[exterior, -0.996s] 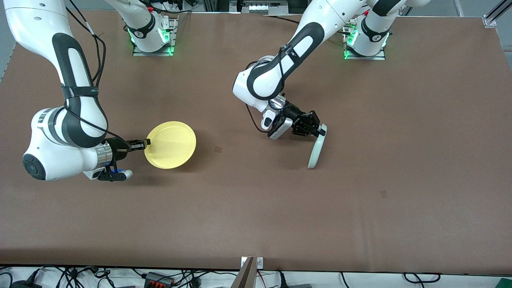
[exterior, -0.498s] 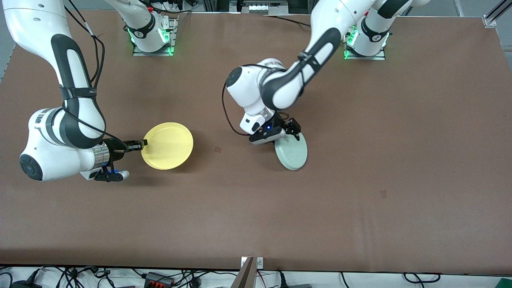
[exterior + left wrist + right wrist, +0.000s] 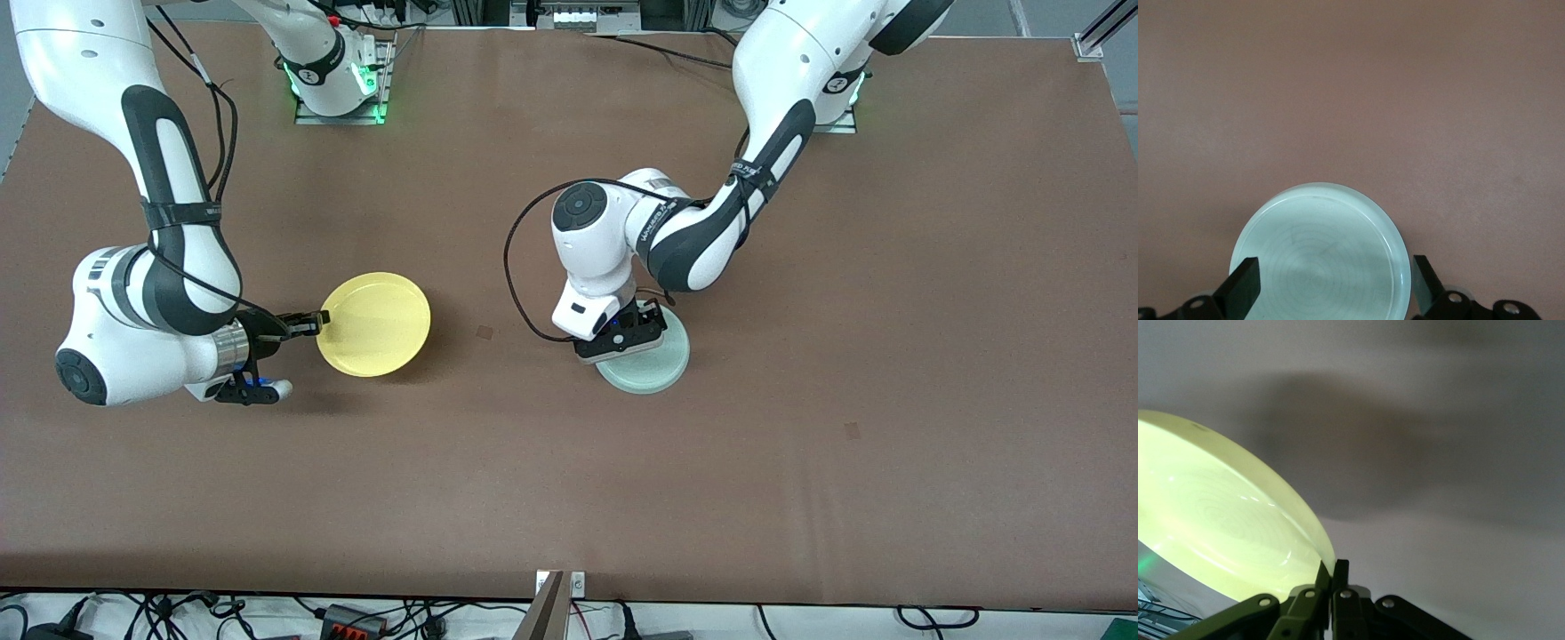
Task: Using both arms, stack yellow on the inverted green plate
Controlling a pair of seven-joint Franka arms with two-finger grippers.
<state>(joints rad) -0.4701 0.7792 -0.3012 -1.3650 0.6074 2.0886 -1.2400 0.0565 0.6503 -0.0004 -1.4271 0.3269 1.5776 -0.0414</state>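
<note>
Yellow plate [image 3: 375, 324], round, smooth plastic with a low raised rim, hangs over the brown table [image 3: 889, 356] toward the right arm's end, its edge pinched in the clenched right gripper [image 3: 313, 322]. Pale mint-green plate [image 3: 647, 363], inverted with faint concentric rings on its underside, lies flat mid-table; the left gripper [image 3: 622, 333] stands released over it, fingers [image 3: 1245, 290] spread beside its rim.

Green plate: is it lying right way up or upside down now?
Upside down. The green plate lies flat on the table, its ringed underside facing up between the left claw's open fingers.
</note>
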